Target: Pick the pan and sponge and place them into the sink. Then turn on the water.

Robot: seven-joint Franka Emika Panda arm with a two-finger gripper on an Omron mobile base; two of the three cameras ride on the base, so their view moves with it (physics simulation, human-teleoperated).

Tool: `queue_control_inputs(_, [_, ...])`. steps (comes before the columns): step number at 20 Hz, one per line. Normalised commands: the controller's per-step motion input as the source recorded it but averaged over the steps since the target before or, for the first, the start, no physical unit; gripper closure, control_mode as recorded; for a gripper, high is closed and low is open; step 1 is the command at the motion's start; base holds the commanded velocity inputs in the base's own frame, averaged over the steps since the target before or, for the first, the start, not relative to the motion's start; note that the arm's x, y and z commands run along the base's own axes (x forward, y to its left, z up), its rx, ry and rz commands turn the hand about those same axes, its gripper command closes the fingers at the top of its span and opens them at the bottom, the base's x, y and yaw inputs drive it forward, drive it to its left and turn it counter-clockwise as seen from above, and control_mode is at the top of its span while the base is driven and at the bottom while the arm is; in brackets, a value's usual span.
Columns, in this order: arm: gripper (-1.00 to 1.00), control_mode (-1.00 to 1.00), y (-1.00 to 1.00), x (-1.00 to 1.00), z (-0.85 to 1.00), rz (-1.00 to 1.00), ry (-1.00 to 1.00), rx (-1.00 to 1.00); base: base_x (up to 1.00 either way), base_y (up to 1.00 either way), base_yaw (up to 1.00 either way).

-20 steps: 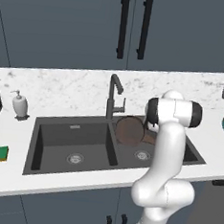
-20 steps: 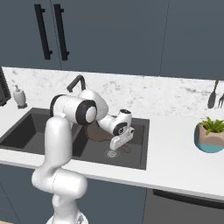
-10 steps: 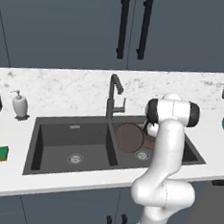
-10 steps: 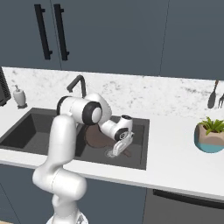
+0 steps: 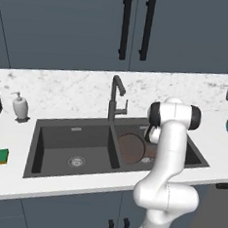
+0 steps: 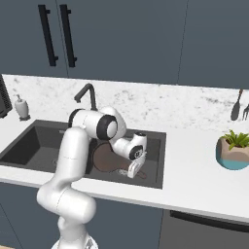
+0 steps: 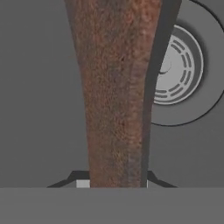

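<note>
The reddish-brown pan (image 5: 131, 148) is low inside the right basin of the dark grey sink (image 5: 75, 130), close to the central divider. My gripper (image 6: 133, 170) reaches down into that basin and is shut on the pan (image 6: 104, 158) at its right side. In the hand view the pan (image 7: 114, 96) runs as a rusty band straight up from between my fingertips of the gripper (image 7: 113, 183), with the round metal drain (image 7: 176, 70) beyond it. The green and yellow sponge (image 5: 0, 156) lies on the counter left of the sink, far from my hand.
A dark faucet (image 5: 115, 99) rises behind the divider. A soap dispenser (image 5: 20, 106) stands at the back left of the counter. A potted plant (image 6: 234, 149) sits on the counter at the right, and utensils (image 6: 239, 110) hang on the wall above it.
My hand has come down with the pan deeper into the right basin. The jaws have stayed shut on the pan. The sponge has not moved.
</note>
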Motion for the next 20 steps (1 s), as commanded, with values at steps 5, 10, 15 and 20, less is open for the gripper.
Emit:
queue_control_inputs(5, [1.00, -1.00, 0.00, 0.04, -0.17, 0.06, 0.00, 0.00, 0.00, 0.00, 0.00])
queue_control_inputs(10, [-1.00, -1.00, 0.02, 0.06, -0.12, 0.00, -0.02, 0.00, 0.00, 0.00, 0.00])
queue_control_inputs(15, [-1.00, -1.00, 0.06, 0.08, -0.09, 0.00, 0.00, 0.00, 0.00, 0.00, 0.00])
queue_control_inputs(20, [-1.00, -1.00, 0.00, 0.00, 0.00, 0.00, 0.00, 0.00, 0.00, 0.00, 0.00])
